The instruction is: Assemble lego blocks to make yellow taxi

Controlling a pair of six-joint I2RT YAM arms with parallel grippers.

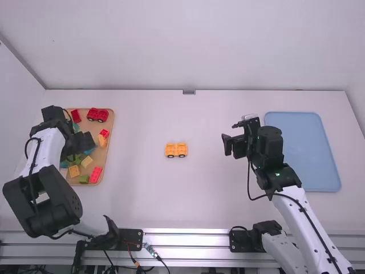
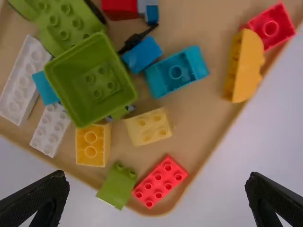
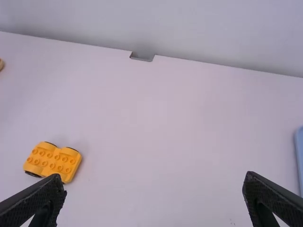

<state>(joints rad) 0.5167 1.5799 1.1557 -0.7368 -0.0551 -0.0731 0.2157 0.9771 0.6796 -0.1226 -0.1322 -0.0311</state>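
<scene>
The yellow wheeled base (image 1: 176, 149) rests upright, studs up, between the parted fingers of the left gripper (image 1: 81, 142) and right gripper (image 1: 230, 136), well apart from both. Near the left fingers, touching neither, lie a pale yellow studs-up brick (image 2: 148, 127), a deeper yellow brick (image 2: 93, 144) and a rounded yellow block (image 2: 248, 66).
</scene>
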